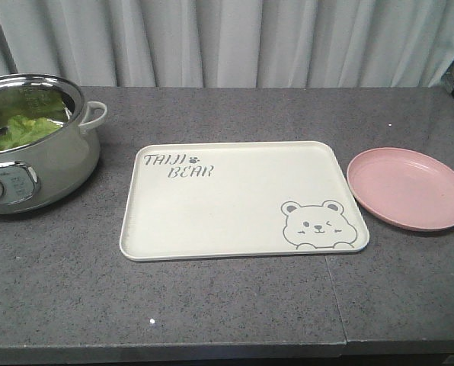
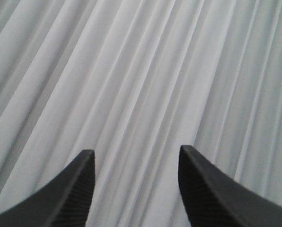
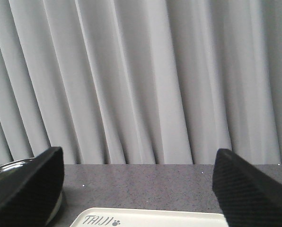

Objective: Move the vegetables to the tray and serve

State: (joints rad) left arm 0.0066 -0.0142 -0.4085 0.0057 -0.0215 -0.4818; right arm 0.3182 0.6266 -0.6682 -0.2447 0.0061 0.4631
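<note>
Background: a pale grey curtain (image 1: 288, 42) hangs in vertical pleats behind a dark grey, speckled, stone-look worktop (image 1: 234, 305).

Item count on the worktop:
- One pot (image 1: 52, 168), far left. It is round, with a polished metal rim, a dull grey-green body, one dial on its front panel and one loop handle visible on its right side.
- One tray (image 1: 234, 198), centre. It is cream-white plastic, rectangular, with rounded corners and a low rim. It carries grey "TAIJI BEAR" lettering at the far left corner and one winking bear drawing at the near right corner.
- One plate (image 1: 410, 187), just to the right of the tray and touching it. It is round, pink, shallow and matt.

Task item: the lettuce (image 1: 25, 126) lies inside the pot, below the rim. It is bright green and crinkled. How many leaves there are, and which way the long axis runs, cannot be determined.

Tray orientation: the long axis runs left to right, parallel to the front edge of the worktop. The lettering reads upright from the front.

Left gripper (image 2: 136, 150): two black, textured jaws stand apart, released, with only curtain between them.

Right gripper (image 3: 138, 150): jaws are spread wide and released, grasping nothing. The far edge of the tray is visible low between them.
</note>
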